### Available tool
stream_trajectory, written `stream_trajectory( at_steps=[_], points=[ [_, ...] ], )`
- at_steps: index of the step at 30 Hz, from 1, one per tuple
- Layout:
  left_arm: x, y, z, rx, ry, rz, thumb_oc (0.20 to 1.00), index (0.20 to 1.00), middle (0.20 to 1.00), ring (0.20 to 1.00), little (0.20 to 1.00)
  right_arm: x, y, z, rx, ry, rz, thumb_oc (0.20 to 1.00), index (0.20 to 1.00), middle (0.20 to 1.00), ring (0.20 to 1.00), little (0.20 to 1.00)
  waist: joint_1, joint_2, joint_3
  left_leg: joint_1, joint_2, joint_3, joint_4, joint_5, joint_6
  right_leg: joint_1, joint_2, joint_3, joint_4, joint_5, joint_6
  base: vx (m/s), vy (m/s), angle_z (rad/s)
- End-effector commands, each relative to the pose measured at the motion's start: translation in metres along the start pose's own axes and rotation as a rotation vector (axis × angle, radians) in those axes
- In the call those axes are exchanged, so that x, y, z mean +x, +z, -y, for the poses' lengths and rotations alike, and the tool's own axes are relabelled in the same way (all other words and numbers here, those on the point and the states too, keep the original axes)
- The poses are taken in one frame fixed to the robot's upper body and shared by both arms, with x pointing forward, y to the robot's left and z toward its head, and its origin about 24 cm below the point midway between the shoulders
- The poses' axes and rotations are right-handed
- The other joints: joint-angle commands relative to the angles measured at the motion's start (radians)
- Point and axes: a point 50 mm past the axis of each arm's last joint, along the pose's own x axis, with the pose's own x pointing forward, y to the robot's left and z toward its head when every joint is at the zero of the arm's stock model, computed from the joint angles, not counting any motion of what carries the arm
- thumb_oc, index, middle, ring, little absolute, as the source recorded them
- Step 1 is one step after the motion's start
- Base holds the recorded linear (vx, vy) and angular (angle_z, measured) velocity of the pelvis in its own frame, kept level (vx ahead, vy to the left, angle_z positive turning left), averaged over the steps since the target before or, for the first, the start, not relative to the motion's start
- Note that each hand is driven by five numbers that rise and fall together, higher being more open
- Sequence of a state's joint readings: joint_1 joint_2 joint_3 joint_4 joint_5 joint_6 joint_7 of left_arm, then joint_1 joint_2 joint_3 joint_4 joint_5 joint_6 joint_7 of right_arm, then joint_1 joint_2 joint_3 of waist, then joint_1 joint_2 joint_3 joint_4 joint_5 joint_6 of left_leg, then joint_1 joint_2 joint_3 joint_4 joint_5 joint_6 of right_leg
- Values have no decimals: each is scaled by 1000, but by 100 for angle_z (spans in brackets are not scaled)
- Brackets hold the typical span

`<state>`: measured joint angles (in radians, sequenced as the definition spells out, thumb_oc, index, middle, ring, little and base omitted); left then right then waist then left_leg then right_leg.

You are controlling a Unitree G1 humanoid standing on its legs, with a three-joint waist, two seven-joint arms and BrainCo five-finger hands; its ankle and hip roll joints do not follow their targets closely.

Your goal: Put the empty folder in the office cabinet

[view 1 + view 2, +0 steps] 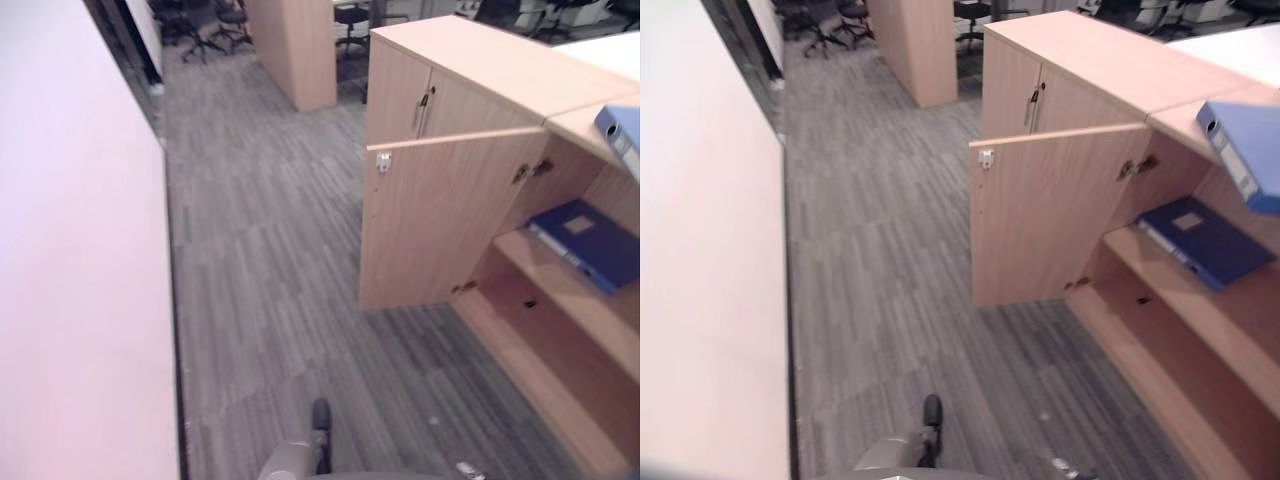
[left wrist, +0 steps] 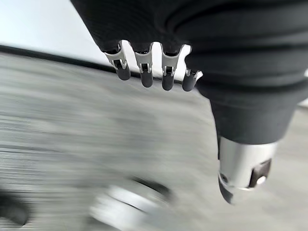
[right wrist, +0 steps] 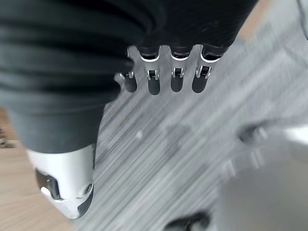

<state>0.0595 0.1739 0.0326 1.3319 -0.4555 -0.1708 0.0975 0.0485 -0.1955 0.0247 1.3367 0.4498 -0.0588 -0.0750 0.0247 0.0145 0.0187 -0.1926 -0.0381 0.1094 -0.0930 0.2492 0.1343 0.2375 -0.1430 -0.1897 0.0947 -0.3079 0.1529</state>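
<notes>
The wooden office cabinet (image 1: 480, 70) stands at the right with its near door (image 1: 440, 220) swung open toward me. On the shelf (image 1: 570, 300) inside lies a dark blue folder (image 1: 588, 240), flat. A lighter blue folder (image 1: 1248, 150) rests on the cabinet's top at the far right edge. My left hand (image 2: 146, 72) hangs over the grey carpet, fingers relaxed and holding nothing. My right hand (image 3: 177, 77) is likewise over the carpet, fingers straight and apart from the thumb, with nothing in it.
A pale wall (image 1: 70, 250) runs along the left side. Grey carpet floor (image 1: 260, 250) lies between it and the cabinet. Farther back stand another wooden unit (image 1: 295, 50) and several office chairs (image 1: 200, 25). The cabinet's far doors (image 1: 400, 95) are closed.
</notes>
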Motion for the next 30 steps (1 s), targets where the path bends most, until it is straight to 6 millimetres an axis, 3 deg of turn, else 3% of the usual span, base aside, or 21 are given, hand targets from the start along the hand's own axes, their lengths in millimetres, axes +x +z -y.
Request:
stream_trajectory(
  at_steps=[1, 4, 6, 7, 9, 11, 14, 22, 30],
  points=[
    [1, 10, -13, 6, 38, 44, 1000, 1000, 1000, 1000, 1000, 2, 61, -1, -11, 2, 168, 1000, 1000, 1000, 1000, 1000, 50, -9, 56, 107, 59, -14, 18, -171, -193, -94, -159, -8, -146, 362, 67, 112, 247, 32],
    [3, 24, -11, 40, 28, 82, 1000, 1000, 1000, 1000, 1000, 2, 67, -7, -21, 18, 189, 1000, 1000, 1000, 1000, 1000, 55, -19, 48, 133, 3, 3, 9, -208, -160, -125, -230, -39, -70, 425, 83, 132, 266, 35],
    [4, 27, -13, 44, 34, 88, 1000, 1000, 1000, 1000, 1000, 2, 70, -10, -31, 26, 196, 1000, 1000, 1000, 1000, 1000, 63, -23, 54, 144, -10, 20, 6, -221, -153, -143, -267, -100, -29, 475, 84, 59, 139, 10],
    [4, 27, -13, 44, 34, 88, 1000, 1000, 1000, 1000, 1000, 2, 70, -10, -31, 27, 196, 1000, 1000, 1000, 1000, 1000, 63, -24, 54, 144, -11, 20, 6, -221, -152, -143, -269, -100, -29, 475, 85, 40, 117, -48],
    [4, 27, -18, 43, 47, 79, 1000, 1000, 1000, 1000, 1000, 1, 70, -15, -44, 38, 198, 1000, 1000, 1000, 1000, 1000, 87, -27, 63, 163, 6, 64, 6, -264, -163, -143, -304, -278, 1, 479, 85, 92, 102, -43],
    [4, 25, -21, 30, 57, 69, 1000, 1000, 1000, 1000, 1000, 1, 72, -18, -60, 42, 204, 1000, 1000, 1000, 1000, 1000, 94, -33, 75, 174, 20, 100, 6, -275, -168, -158, -286, -396, -16, 483, 88, 42, 36, -44],
    [4, 23, -27, 16, 69, 55, 1000, 1000, 1000, 1000, 1000, 1, 78, -23, -87, 54, 216, 1000, 1000, 1000, 1000, 1000, 105, -28, 94, 192, 50, 158, 6, -271, -169, -202, -263, -515, -42, 482, 90, 1, -19, -43],
    [3, 18, -25, 62, 49, 45, 1000, 1000, 1000, 1000, 1000, 3, 52, -8, -88, 8, 132, 1000, 1000, 1000, 1000, 1000, 74, -48, 99, 233, 72, 191, 6, -289, -184, -169, -210, -503, -142, 501, 89, 38, -67, -21],
    [4, 25, -16, 135, 8, 75, 1000, 1000, 1000, 1000, 1000, 2, 51, -8, -59, 17, 139, 1000, 1000, 1000, 1000, 1000, 50, -46, 90, 241, 111, 211, 6, -282, -207, -153, -164, -476, -169, 462, 73, 4, -86, -9]
  ],
)
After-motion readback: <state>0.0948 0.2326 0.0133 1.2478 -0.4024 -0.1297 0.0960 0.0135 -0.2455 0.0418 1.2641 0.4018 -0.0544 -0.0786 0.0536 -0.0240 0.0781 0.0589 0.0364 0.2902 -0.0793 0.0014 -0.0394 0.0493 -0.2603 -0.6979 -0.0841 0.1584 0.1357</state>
